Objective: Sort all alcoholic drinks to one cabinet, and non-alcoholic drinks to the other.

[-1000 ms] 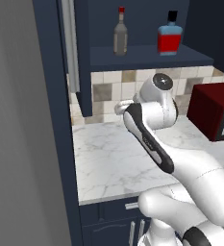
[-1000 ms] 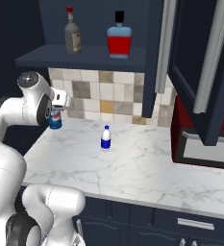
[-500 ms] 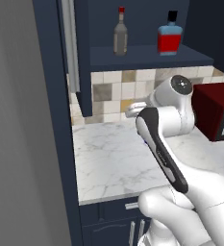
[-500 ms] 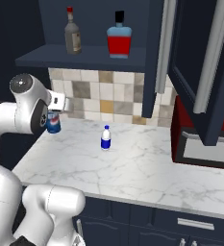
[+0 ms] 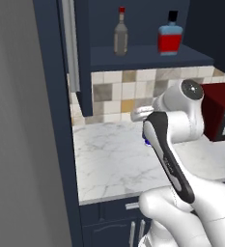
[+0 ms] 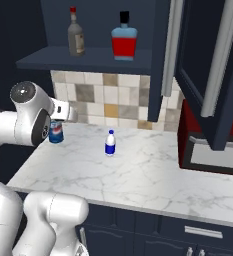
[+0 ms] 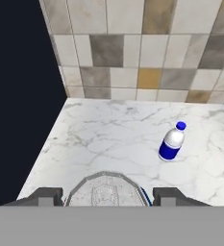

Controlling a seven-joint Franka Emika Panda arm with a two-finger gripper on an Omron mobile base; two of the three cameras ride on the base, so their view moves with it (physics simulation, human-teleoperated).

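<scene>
Gripper (image 7: 106, 197) now lifts off the counter (image 6: 138, 175), jaws clenched on the blue can (image 6: 56, 131) — pick done, cabinet move next. White bottle (image 7: 172, 141) stands mid-counter; both alc. bottles sit on the shelf (image 6: 88, 60).

No readable text anywhere; white marks on short blue can (image 6: 56, 132) too blurred to read.

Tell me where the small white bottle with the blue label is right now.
The white bottle stands upright on the marble counter in front of the tiled backsplash, to the right of the blue can in the right base view.
</scene>
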